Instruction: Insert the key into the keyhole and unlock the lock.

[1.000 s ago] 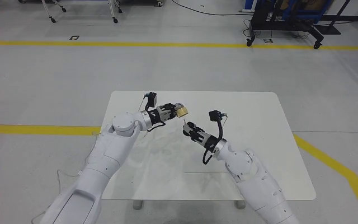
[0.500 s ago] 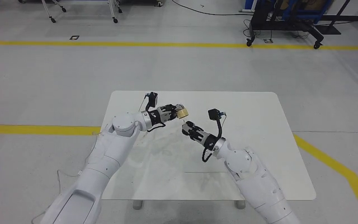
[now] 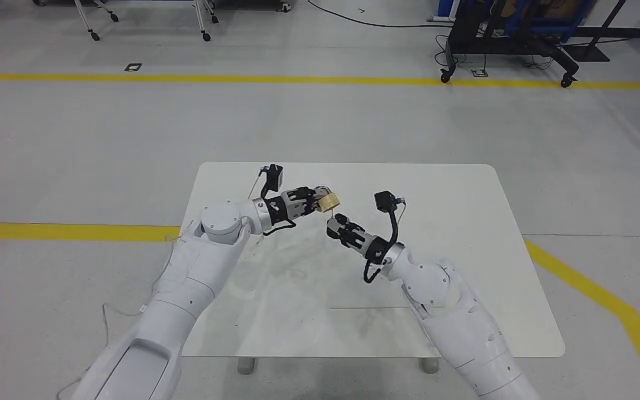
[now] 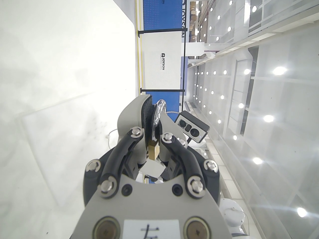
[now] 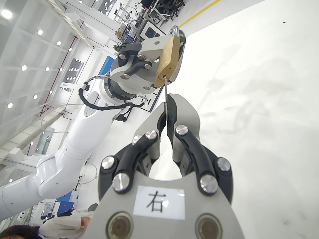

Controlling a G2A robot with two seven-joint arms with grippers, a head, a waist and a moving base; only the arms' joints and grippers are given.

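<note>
Right wrist view gives me the clearest look. The key (image 5: 165, 89) is a thin metal blade, and its head is pinched between the closed fingers of my right gripper (image 5: 166, 101). Its tip meets the keyhole (image 5: 165, 77) in the end face of the brass lock (image 5: 168, 59). How deep the tip sits I cannot tell.

The lock hangs in the air above the table, tilted, with its silver shackle (image 5: 175, 29) pointing away from the key. My left gripper (image 5: 172, 48) has it clamped across the body, fingers closed on the flat sides. On the left wrist view I see the brass body and the shackle wedged between those same pads.

From the top view the two grippers meet nose to nose over the middle of the white table (image 3: 450, 200). The left arm comes in from the left side and the right arm from the near right. Neither gripper touches the tabletop.
</note>
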